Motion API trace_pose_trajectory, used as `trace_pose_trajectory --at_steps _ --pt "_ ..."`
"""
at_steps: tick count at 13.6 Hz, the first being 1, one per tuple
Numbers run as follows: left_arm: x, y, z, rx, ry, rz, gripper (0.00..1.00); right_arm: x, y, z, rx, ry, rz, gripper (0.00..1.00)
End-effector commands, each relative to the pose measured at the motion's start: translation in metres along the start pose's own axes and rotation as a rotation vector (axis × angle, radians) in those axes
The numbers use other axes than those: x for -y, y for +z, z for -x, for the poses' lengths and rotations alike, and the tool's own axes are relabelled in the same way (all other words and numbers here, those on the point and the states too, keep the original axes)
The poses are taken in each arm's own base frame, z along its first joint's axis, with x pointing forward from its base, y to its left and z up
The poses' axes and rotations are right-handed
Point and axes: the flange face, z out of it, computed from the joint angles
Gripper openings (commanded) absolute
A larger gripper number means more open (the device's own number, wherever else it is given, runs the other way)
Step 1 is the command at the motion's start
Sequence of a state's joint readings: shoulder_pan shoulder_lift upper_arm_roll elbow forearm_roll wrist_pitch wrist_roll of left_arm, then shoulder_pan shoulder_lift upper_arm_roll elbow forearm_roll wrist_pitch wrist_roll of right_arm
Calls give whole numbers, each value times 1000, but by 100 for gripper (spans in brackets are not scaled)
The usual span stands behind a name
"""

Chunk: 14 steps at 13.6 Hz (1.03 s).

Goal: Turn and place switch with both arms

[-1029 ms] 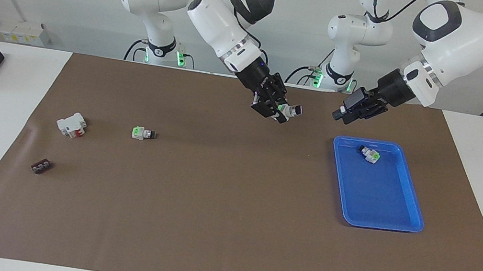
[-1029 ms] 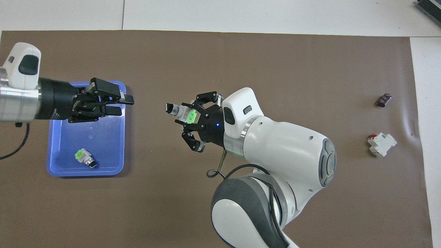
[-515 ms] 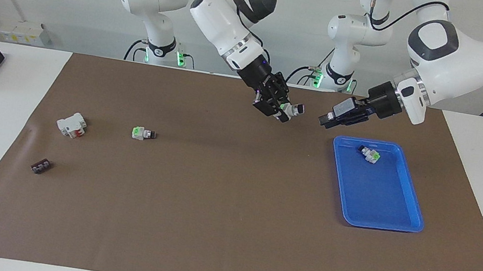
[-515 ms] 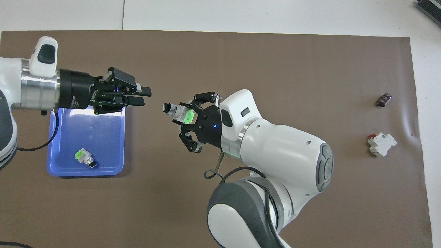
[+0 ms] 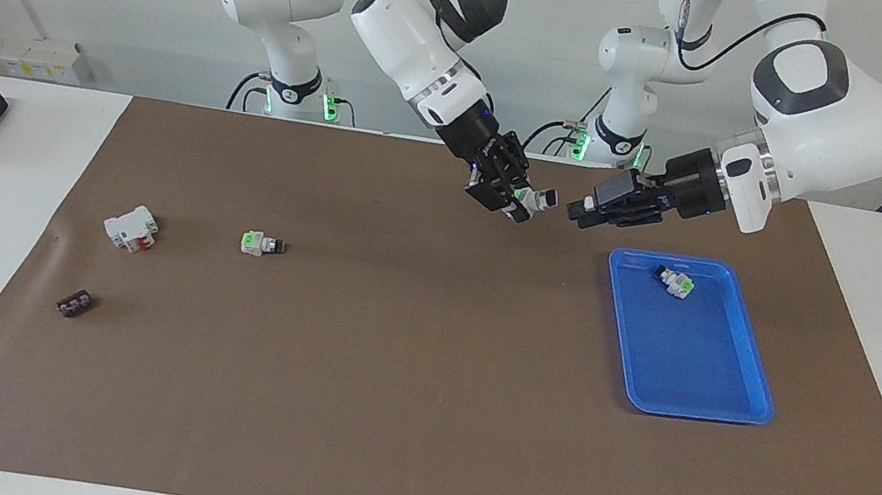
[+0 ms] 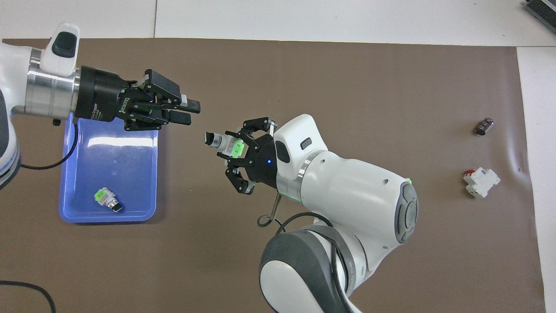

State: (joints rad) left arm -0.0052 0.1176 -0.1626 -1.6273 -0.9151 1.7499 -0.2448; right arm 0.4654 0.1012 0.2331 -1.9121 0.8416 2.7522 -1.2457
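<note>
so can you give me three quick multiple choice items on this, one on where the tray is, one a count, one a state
1. The tray lies:
A toward the left arm's end
B toward the right arm's end
C mid-table

2. Green-faced switches in view:
A two
B three
C five

3. The right jaws are:
A open, empty
B shut on a switch
C out of view

Key:
1 A, the tray sits on the left arm's base side.
2 B, there is the held switch, the mat switch and the tray switch.
3 B, the held switch is up in the air, clamped in the right jaws.
</note>
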Motion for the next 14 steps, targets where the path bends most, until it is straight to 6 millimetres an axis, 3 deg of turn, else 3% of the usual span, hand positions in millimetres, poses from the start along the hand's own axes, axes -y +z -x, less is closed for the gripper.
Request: trace_pose_trajectory --at_steps 1,6,14 --pt "-6 3 3 33 23 -18 39 2 -3 0 5 -7 15 0" --pt "-3 8 13 88 36 -80 33 1 -3 1 5 -6 16 0" --pt "-8 21 24 113 40 -91 33 1 -3 1 4 -6 18 0"
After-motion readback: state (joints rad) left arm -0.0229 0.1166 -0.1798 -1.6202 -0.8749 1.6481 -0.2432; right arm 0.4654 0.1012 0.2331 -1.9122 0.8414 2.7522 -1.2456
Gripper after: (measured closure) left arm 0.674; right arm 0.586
